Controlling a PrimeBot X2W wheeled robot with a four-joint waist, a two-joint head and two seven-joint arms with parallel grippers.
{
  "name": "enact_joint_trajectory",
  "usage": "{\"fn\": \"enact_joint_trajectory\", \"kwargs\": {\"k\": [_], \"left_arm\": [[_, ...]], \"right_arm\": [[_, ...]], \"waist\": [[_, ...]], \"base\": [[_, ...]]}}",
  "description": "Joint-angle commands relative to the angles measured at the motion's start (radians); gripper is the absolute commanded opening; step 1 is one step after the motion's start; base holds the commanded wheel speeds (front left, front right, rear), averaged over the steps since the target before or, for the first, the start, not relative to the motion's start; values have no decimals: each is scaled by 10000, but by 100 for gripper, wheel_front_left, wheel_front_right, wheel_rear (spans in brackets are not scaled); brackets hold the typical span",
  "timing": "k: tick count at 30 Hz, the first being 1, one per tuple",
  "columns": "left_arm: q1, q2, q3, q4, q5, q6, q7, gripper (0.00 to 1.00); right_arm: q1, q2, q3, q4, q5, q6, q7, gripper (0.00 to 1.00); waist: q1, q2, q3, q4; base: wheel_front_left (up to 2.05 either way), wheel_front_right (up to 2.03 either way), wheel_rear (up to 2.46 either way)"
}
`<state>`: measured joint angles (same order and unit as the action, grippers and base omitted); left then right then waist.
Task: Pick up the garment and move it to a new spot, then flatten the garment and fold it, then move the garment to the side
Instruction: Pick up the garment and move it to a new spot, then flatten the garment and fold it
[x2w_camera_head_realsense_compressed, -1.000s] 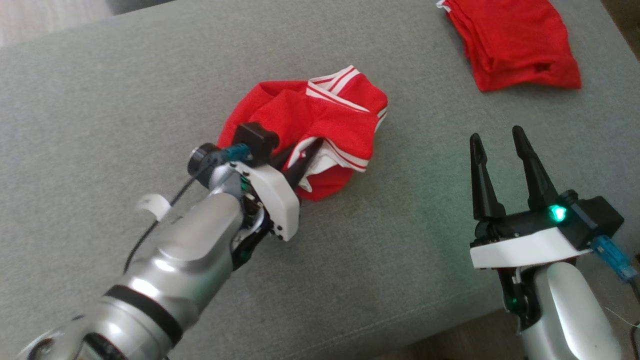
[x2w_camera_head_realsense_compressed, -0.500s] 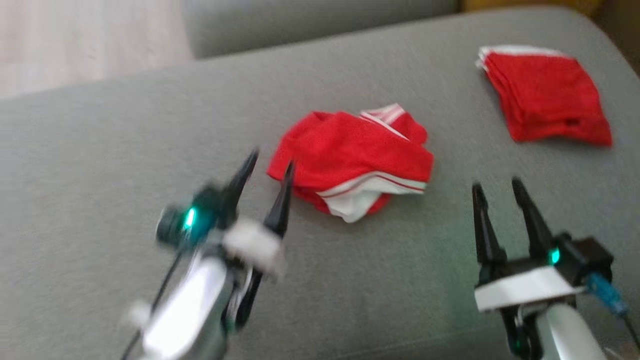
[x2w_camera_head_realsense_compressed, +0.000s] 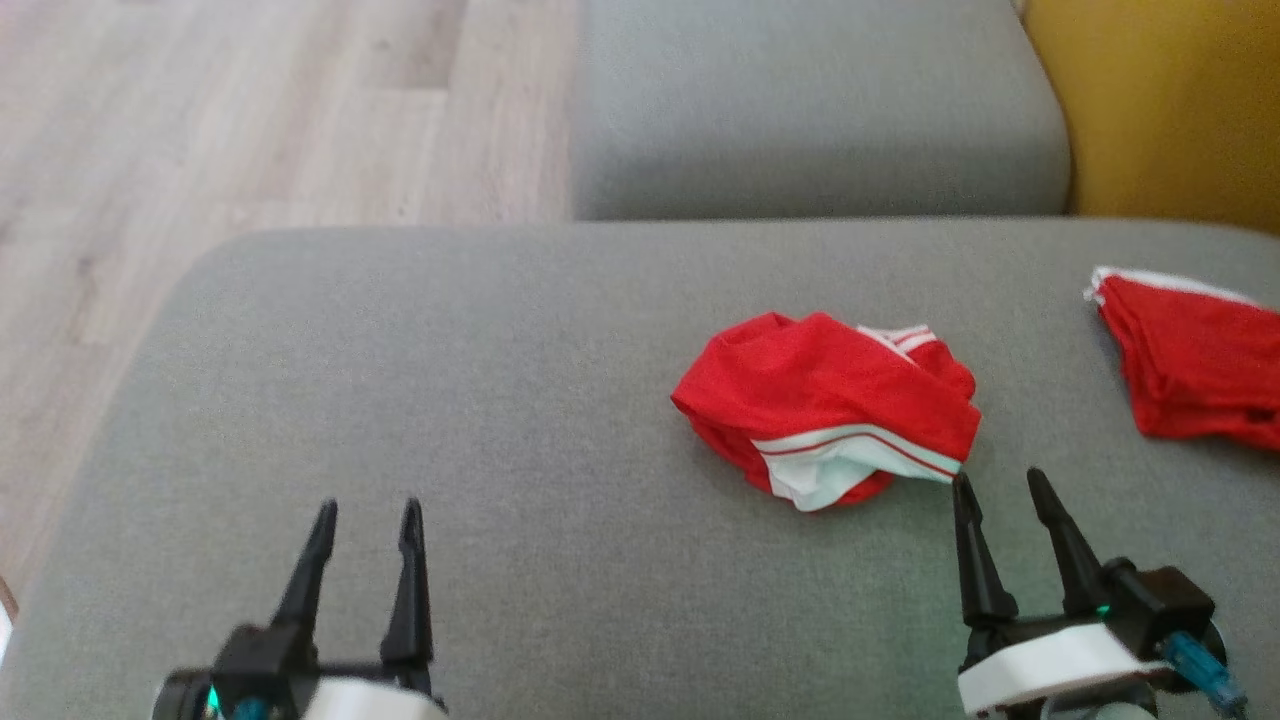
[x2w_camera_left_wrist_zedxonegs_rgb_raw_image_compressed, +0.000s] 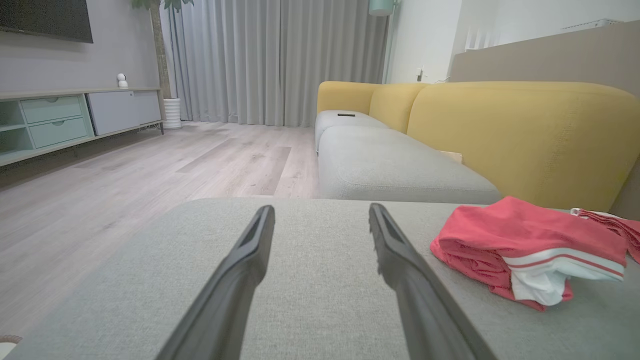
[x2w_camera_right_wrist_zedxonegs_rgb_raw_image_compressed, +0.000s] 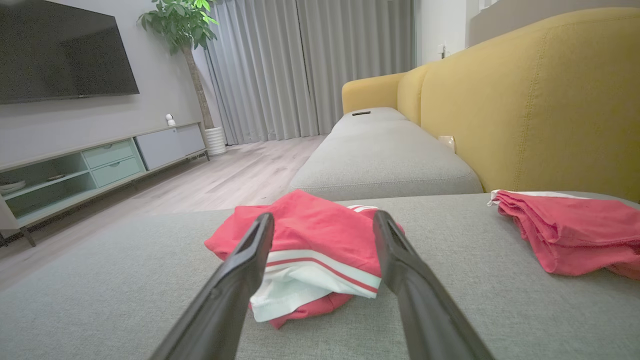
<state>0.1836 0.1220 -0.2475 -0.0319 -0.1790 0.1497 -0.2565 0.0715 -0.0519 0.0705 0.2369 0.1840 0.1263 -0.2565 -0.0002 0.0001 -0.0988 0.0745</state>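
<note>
The garment is a crumpled red piece with white stripes, lying in a heap on the grey cushion right of centre. It also shows at the right of the left wrist view and ahead of the right fingers. My left gripper stands open at the lower left, well apart from the garment, nothing between its fingers. My right gripper stands open just below the garment's near edge, empty.
A second red garment, folded, lies at the cushion's far right. Another grey seat cushion and a yellow sofa back are beyond. Wooden floor lies off the cushion's left edge.
My left gripper let go of the garment, opened and drew back to the lower left. The head camera tilted up, so the whole picture shifted. The garment now lies loose.
</note>
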Motion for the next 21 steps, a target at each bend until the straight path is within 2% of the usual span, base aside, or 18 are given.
{"fn": "enact_joint_trajectory", "kwargs": {"k": [1, 10, 21], "left_arm": [[-248, -159, 465, -526, 208, -169, -52, 100], [389, -595, 606, -659, 636, -763, -53, 100], [413, -698, 757, -512, 828, -871, -53, 100]], "right_arm": [[-254, -30, 162, -272, -107, 44, -53, 100], [184, 0, -37, -158, -317, 44, -53, 100], [223, 11, -15, -168, -362, 44, -53, 100]], "waist": [[2, -1, -269, 212], [2, -1, -441, 206], [2, -1, -465, 40]], "base": [[0, 0, 0], [0, 0, 0], [0, 0, 0]]}}
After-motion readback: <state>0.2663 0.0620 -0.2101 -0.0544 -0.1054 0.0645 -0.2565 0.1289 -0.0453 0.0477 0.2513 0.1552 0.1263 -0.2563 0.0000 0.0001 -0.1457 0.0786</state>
